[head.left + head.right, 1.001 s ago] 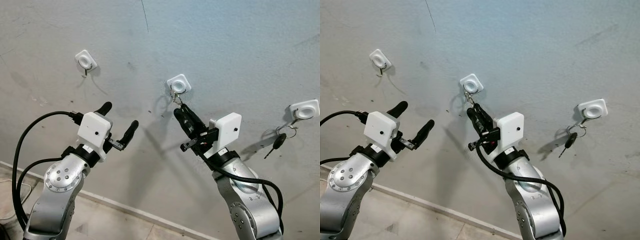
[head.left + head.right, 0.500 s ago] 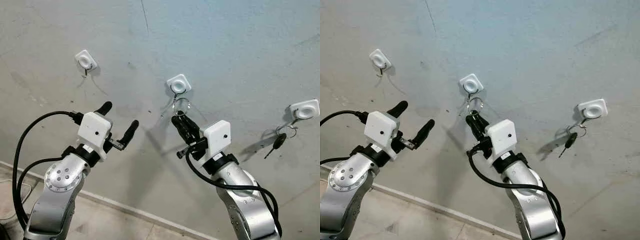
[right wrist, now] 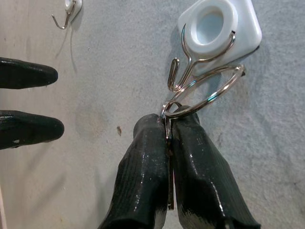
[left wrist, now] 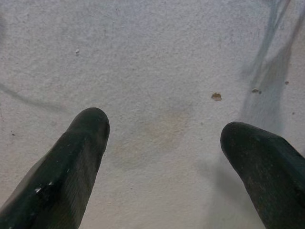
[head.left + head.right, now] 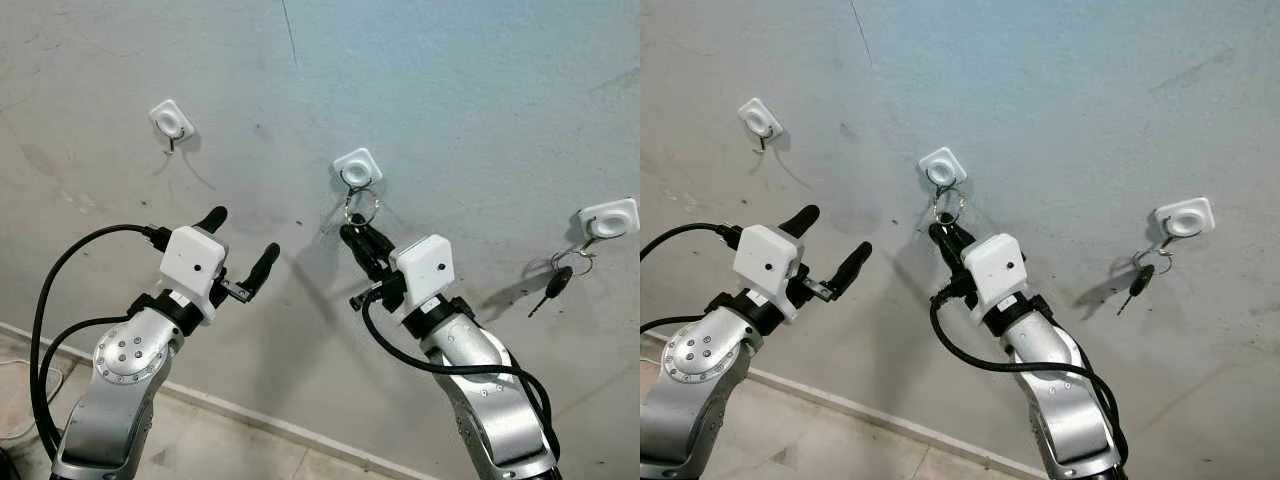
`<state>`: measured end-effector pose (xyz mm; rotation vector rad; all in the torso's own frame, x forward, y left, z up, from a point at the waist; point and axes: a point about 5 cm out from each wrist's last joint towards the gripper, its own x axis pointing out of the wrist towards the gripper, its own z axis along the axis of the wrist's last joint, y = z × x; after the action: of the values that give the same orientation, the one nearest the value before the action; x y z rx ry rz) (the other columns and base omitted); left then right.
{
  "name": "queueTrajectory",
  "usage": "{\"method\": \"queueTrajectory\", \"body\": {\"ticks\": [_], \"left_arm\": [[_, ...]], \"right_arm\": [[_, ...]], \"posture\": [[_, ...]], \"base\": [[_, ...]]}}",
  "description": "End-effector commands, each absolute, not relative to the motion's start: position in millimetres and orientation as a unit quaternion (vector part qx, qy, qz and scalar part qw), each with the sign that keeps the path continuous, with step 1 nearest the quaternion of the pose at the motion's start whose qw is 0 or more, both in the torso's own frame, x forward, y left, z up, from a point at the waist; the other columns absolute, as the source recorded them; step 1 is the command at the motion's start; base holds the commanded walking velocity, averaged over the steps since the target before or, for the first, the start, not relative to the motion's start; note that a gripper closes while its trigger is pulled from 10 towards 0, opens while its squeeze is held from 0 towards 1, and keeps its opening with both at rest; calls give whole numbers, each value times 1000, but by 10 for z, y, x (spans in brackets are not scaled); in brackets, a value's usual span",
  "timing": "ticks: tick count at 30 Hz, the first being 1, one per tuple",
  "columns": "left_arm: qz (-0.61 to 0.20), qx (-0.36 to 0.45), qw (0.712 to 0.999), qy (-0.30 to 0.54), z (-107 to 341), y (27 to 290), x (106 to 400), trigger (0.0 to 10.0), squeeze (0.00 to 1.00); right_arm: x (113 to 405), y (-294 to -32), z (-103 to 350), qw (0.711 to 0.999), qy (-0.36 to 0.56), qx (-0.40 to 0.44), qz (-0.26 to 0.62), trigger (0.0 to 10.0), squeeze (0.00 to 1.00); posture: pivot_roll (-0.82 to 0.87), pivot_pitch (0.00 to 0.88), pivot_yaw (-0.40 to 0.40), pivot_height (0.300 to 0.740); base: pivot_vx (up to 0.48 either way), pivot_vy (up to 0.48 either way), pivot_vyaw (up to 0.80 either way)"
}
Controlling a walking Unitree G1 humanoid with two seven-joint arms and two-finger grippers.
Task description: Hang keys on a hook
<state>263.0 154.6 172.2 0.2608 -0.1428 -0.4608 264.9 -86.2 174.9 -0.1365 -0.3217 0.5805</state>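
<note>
My right gripper is shut on a key, its fingertips just below the middle hook on the wall. Only a thin edge of the key shows between the fingers. Its silver ring stands up from the fingertips and crosses the hook's bent wire; whether the ring is looped over the wire I cannot tell. My left gripper is open and holds nothing. It is raised close to the bare wall, left of the middle hook and below the left one.
A bare white hook sits on the wall at the upper left. At the right, another hook carries a black-headed key. The grey wall meets a pale floor along a skirting line below the arms.
My right wrist has swung left and its fingers have dropped slightly below the middle hook, so the ring now shows between fingertips and hook. The left arm has barely shifted.
</note>
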Motion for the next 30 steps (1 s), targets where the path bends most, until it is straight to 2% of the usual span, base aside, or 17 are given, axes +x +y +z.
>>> {"method": "queueTrajectory", "body": {"ticks": [1, 12, 19, 30], "left_arm": [[-230, 136, 961, -75, 1738, 1530, 2642, 10000, 0], [-234, 136, 960, -75, 1731, 1526, 2655, 10000, 0], [-236, 137, 959, -77, 1738, 1518, 2667, 10000, 0], [-238, 137, 958, -77, 1734, 1512, 2671, 10000, 0]], "right_arm": [[2673, -892, 1733, 947, -152, -63, 278, 10000, 0], [2583, -1035, 1637, 945, -111, -27, 305, 10000, 0], [2566, -1002, 1666, 938, -110, -17, 329, 10000, 0], [2554, -981, 2140, 919, -171, 58, 349, 10000, 0]], "posture": [[241, 0, -34, 740], [236, 0, -25, 740], [239, 0, -23, 740], [239, 0, -23, 740]], "base": [[0, 0, 0], [0, 0, 0], [0, 0, 0], [0, 0, 0]]}}
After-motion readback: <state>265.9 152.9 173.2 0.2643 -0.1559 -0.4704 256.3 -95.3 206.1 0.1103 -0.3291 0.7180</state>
